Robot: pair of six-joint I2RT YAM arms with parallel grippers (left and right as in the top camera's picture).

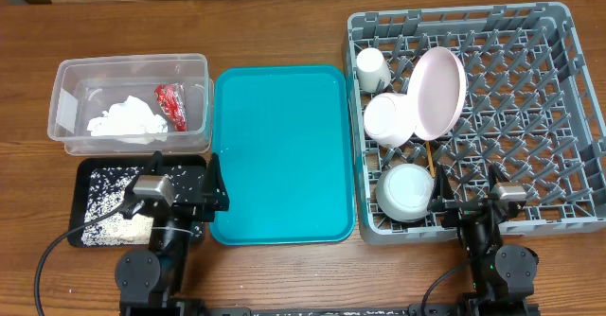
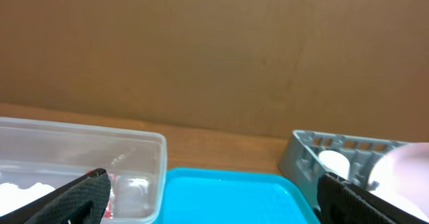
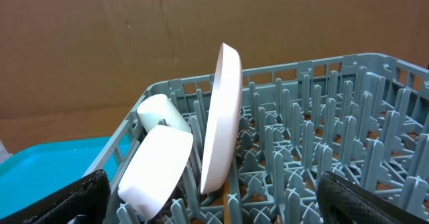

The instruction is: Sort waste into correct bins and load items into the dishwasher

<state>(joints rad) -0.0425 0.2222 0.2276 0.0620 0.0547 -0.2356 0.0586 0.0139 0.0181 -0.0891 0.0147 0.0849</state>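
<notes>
The clear tub [image 1: 133,61] holds the red wrapper [image 1: 170,106] and the white tissue [image 1: 128,119]. The black tray [image 1: 95,164] holds rice grains [image 1: 106,212]. The grey dish rack [image 1: 454,15] holds the cream cup [image 1: 372,68], the pink plate [image 1: 436,91] on edge, a pale bowl [image 1: 390,119], a second bowl [image 1: 407,191] and chopsticks [image 1: 431,157]. My left gripper [image 1: 204,188] [image 2: 214,207] is open and empty by the black tray's right end. My right gripper [image 1: 469,195] [image 3: 214,207] is open and empty at the rack's front edge, facing the plate [image 3: 224,117] and a bowl [image 3: 155,170].
A large teal tray [image 1: 282,155] lies between the bins and the rack, with nothing on it. It also shows in the left wrist view [image 2: 228,190], with the tub [image 2: 80,143] to its left and the rack corner [image 2: 301,150] to its right. A brown wall stands behind the table.
</notes>
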